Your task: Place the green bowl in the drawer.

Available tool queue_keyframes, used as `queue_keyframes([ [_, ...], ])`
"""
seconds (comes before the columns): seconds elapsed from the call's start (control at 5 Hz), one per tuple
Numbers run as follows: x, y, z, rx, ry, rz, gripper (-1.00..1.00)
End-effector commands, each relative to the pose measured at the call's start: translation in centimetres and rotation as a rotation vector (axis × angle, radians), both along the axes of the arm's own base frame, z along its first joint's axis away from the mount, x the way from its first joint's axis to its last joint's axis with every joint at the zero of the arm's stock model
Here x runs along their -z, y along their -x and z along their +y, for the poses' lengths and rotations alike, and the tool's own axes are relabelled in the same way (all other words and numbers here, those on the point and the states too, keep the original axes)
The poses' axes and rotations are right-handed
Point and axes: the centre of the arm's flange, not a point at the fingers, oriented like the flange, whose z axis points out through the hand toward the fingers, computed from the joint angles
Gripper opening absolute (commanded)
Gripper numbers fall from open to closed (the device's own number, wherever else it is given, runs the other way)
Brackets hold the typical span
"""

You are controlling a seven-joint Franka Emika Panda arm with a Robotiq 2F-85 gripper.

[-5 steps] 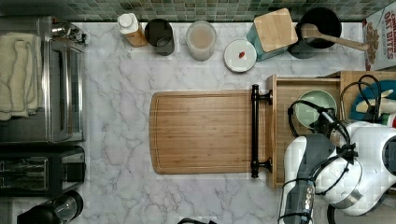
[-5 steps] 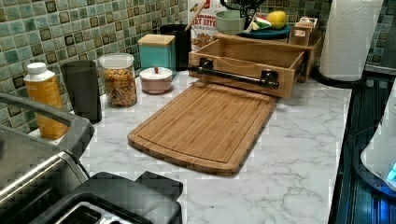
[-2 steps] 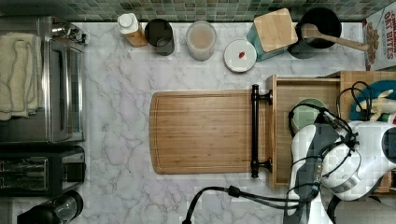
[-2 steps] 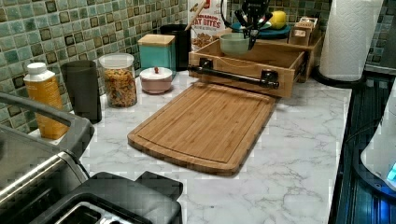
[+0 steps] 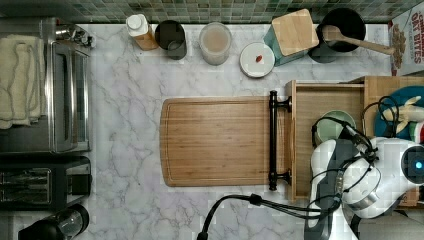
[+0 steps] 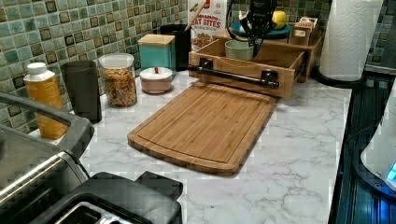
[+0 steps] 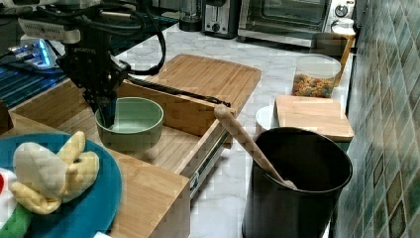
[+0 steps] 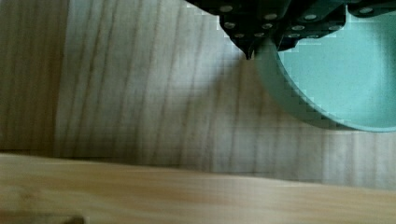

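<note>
Right view: green bowl [image 7: 130,122], round, smooth and glossy, pale mint, is being lowered into the open drawer [image 7: 163,144], a light-wood rectangular box with plain grained bottom. Black gripper [image 7: 107,115] reaches down at the bowl's rim on the right view's left; its fingers are closed on the rim wall, one inside, one outside, as the wrist view also shows [image 8: 266,46]. Drawer front carries a black bar handle [image 5: 273,140]. Flat wooden cutting board [image 5: 216,141], rectangular with rounded corners and a groove, lies just beside the handle on white marble-patterned counter [image 5: 125,125]. Teal-blue plate [image 7: 79,208] holds fruit, near the bowl.
</note>
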Motion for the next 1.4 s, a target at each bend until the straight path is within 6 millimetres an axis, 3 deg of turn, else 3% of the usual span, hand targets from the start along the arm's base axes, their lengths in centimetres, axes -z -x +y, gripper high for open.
queue_keyframes([
  [0.2,0.5,1.9,0.2,0.017,0.029,-0.029,-1.00],
  [0.6,1.5,2.2,-0.5,-0.011,0.037,-0.008,-1.00],
  [0.8,1.0,2.2,-0.6,-0.018,0.023,0.015,1.00],
  [1.4,0.2,2.7,0.4,0.021,0.026,-0.010,1.00],
])
